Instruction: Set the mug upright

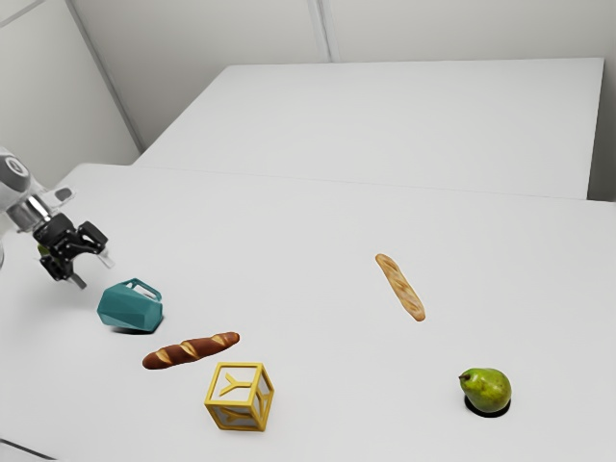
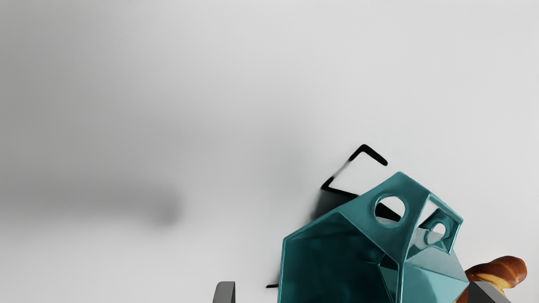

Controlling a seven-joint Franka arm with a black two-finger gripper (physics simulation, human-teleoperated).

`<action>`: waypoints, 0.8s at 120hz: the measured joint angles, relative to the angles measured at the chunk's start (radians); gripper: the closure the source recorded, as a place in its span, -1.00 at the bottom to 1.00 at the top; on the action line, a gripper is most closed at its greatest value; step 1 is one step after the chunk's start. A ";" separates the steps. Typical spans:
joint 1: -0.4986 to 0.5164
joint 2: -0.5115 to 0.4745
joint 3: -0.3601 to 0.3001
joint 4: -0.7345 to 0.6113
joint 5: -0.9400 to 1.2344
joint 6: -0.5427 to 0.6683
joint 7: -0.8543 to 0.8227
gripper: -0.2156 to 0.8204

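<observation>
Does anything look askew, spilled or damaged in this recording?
The teal mug looks askew: it lies on its side on the table rather than standing upright. I see no spill or damage.

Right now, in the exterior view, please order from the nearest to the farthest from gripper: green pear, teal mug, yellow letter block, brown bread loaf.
1. Teal mug, tipped over, close to the gripper
2. Brown bread loaf, past the mug
3. Yellow letter block, beyond the loaf
4. Green pear, toward the exterior view's right
</observation>
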 joint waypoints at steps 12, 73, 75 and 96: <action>-0.001 0.003 0.000 -0.008 -0.037 0.012 0.032 -0.58; -0.001 -0.001 -0.009 -0.116 -0.183 -0.042 0.055 -0.58; -0.001 -0.001 -0.009 -0.117 -0.187 -0.044 0.054 -0.58; -0.008 -0.002 -0.024 -0.112 -0.193 -0.052 0.037 -0.07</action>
